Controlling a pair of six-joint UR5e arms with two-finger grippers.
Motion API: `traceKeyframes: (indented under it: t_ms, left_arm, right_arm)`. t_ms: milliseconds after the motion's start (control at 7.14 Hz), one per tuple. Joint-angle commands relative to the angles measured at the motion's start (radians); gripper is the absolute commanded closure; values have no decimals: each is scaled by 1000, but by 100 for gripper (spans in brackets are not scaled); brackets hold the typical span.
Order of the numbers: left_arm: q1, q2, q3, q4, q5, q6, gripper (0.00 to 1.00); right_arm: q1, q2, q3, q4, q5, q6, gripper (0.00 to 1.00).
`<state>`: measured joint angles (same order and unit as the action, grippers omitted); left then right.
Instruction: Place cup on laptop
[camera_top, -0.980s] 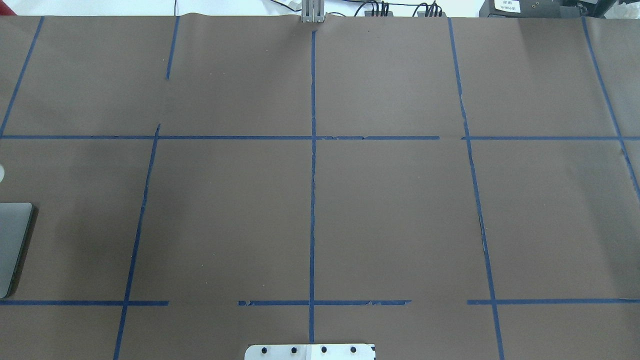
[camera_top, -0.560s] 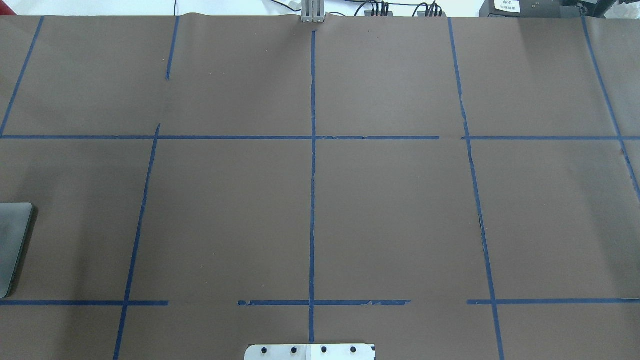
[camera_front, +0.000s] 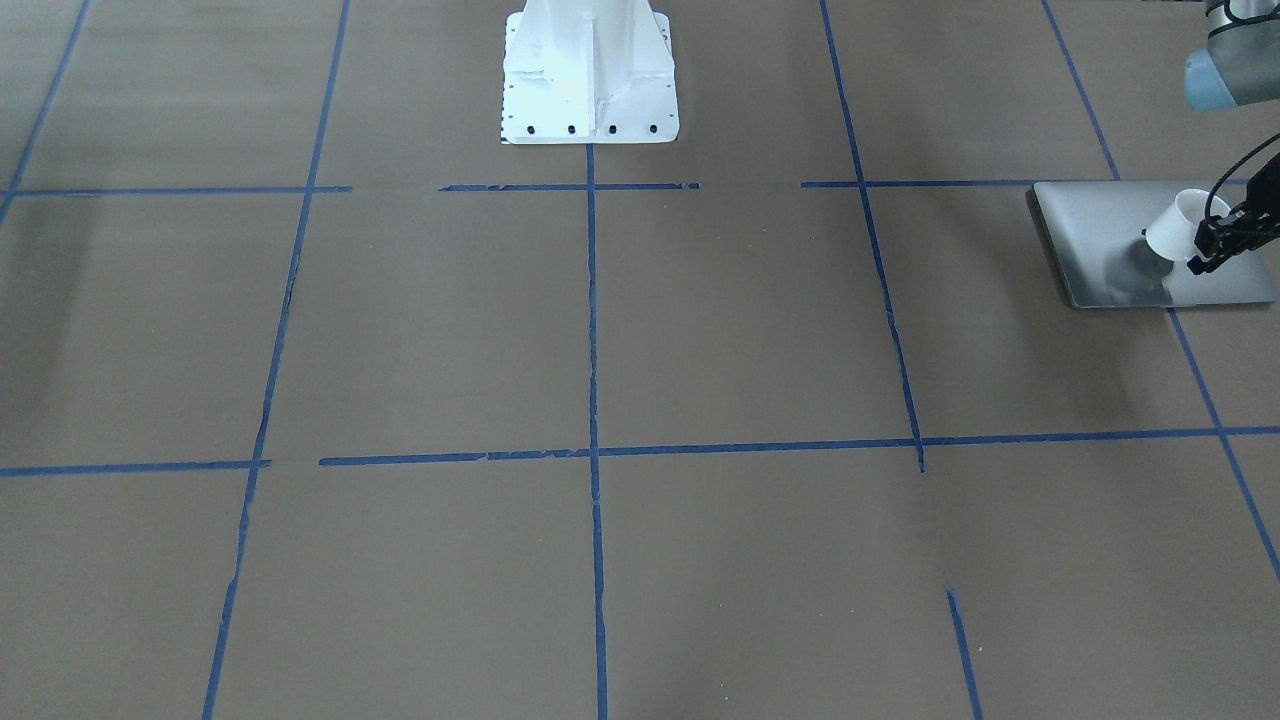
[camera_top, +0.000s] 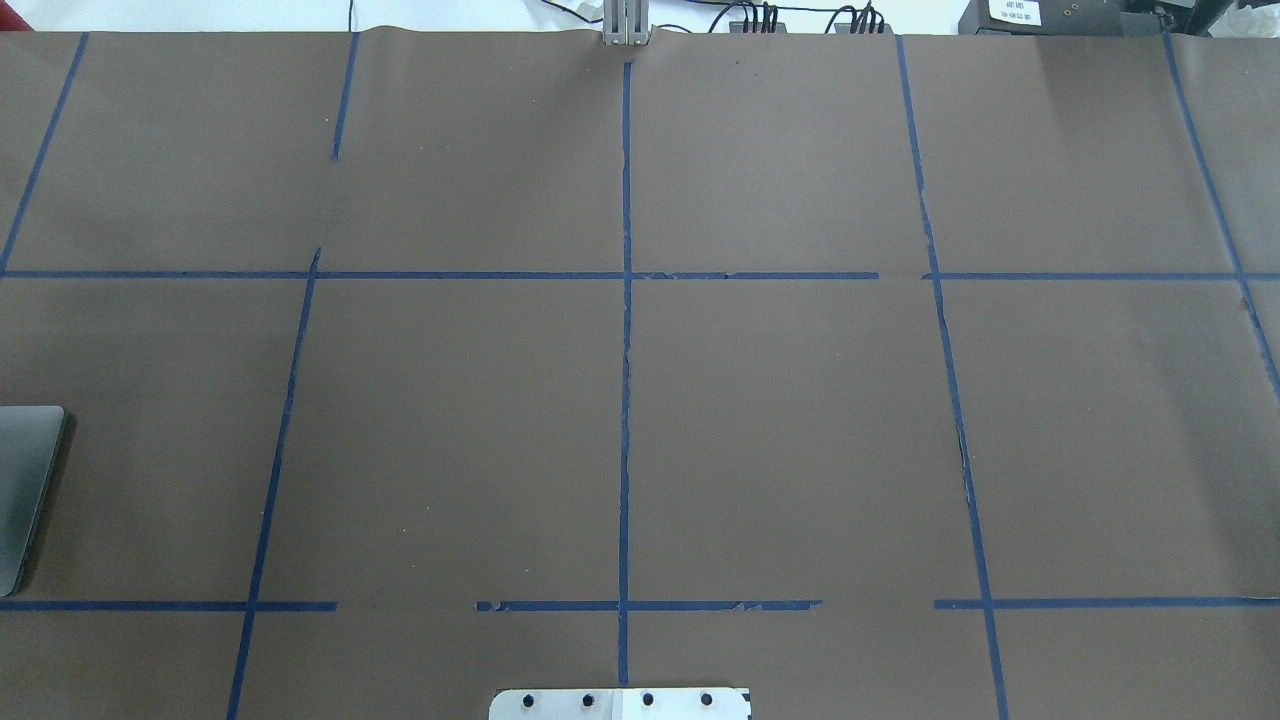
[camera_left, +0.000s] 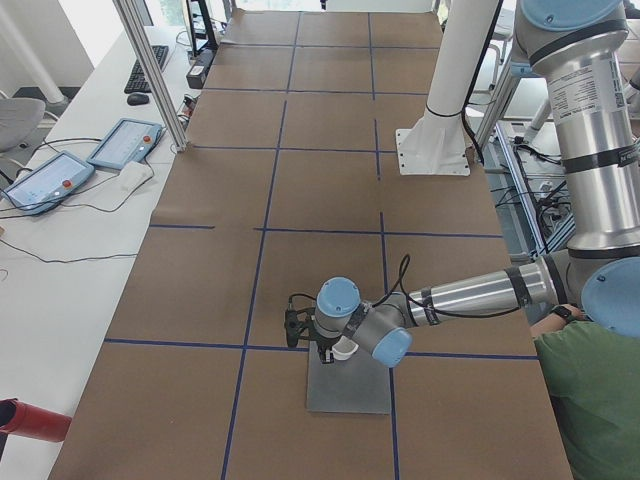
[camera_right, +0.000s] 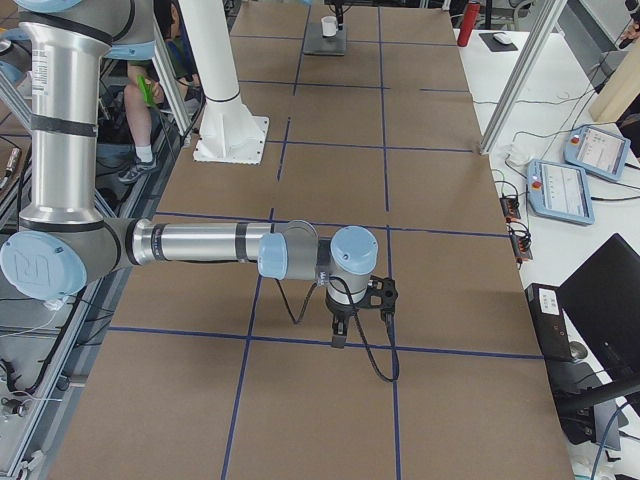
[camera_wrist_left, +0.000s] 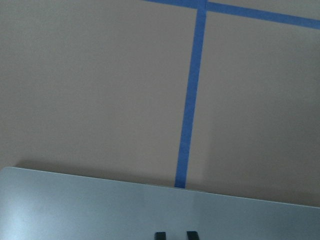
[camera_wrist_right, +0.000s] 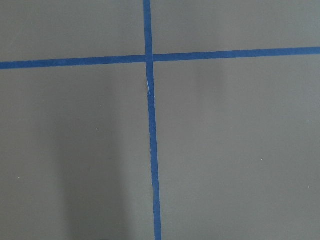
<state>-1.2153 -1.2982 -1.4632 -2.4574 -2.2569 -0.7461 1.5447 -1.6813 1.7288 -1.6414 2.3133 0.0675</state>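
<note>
Counter (camera_front: 700, 330) carries a blue tape grid (camera_front: 592, 330), and the laptop (camera_front: 1100, 230) lies closed and flat at its left end. Left gripper (camera_front: 1212, 245) is over the laptop, narrow and clamped on the cup (camera_front: 1172, 228) at its handle. The cup is above the laptop's middle, can't tell if its base touches. Right gripper (camera_right: 340, 338) hangs over bare counter well apart from the laptop, fully open.
</note>
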Motion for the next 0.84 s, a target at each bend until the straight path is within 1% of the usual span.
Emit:
traceKeyframes:
  t_ms: [0, 140, 280, 420, 700]
  left_arm:
    - [46, -1, 7, -6, -4, -6, 100]
    - [57, -1, 7, -6, -4, -4, 100]
    - [63, -1, 9, -5, -4, 5, 94]
    - [63, -1, 9, -8, -4, 16, 1]
    - [62, 0, 9, -6, -6, 16, 0]
  right_arm:
    - [0, 0, -2, 0, 0, 0, 0]
    - [0, 0, 0, 0, 0, 0, 0]
    - [0, 0, 0, 0, 0, 0, 0]
    - [0, 0, 0, 0, 0, 0, 0]
    - [0, 0, 0, 0, 0, 0, 0]
